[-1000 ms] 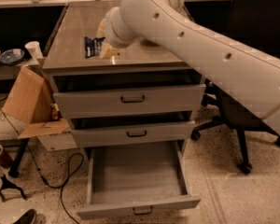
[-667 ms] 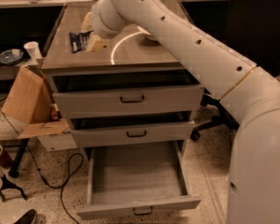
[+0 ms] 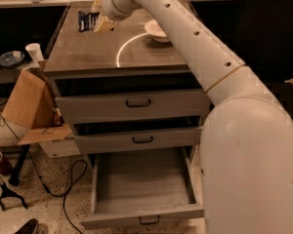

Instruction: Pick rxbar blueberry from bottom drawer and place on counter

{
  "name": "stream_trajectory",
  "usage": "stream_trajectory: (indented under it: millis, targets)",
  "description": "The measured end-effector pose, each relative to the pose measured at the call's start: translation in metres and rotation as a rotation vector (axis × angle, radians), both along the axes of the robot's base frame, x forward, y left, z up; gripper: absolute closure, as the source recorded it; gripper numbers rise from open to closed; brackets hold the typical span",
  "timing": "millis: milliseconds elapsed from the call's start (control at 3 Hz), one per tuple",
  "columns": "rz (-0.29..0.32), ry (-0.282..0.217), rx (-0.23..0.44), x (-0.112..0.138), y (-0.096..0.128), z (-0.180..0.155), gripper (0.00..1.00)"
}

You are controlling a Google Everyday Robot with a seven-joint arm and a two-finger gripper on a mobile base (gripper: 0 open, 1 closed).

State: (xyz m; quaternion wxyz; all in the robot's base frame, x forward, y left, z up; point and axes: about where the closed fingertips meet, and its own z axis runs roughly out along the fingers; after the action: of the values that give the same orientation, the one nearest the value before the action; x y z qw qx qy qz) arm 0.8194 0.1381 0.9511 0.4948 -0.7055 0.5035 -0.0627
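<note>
rxbar blueberry (image 3: 87, 20) is at the far-left back corner of the desk (image 3: 88, 52), i.e. the cabinet's glossy top and the task's counter. Its right end is between the gripper's fingers. Gripper is opening at that end and the rest of the bar sticks out to the left. Can't tell if the bar touches the top or hangs just above it.

Risks from here, as I read it:
- Drop point is close to the left and back edges. Release there with any sideways motion and the bar skids on the glossy surface and goes over, down toward the cardboard box (image 3: 27, 101) or behind the cabinet.
- If it's above the surface at release, a flat light wrapper lands unpredictably and may flip or slide.
- Grip was on one end only, so the free end may sag and touch first. Pushing down then bends or pivots the bar between the fingers.
- Wrapper may cling to a pad on opening and get dragged along on retreat.
- The arm crosses right over the white bowl (image 3: 156, 30). A low retreat path clips it and shoves it along the top.
- bottom drawer (image 3: 141, 179) is pulled fully out and empty. Any base move forward hits its front.
</note>
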Motion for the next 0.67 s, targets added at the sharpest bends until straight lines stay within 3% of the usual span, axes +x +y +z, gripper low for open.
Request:
stream_trajectory:
  millis: [333,667]
  targets:
    - [-0.069,0.024,0.016,0.022,-0.012,0.002,0.58]
    - [-0.044,0.082,-0.022,0.028,-0.012,-0.020,0.27]
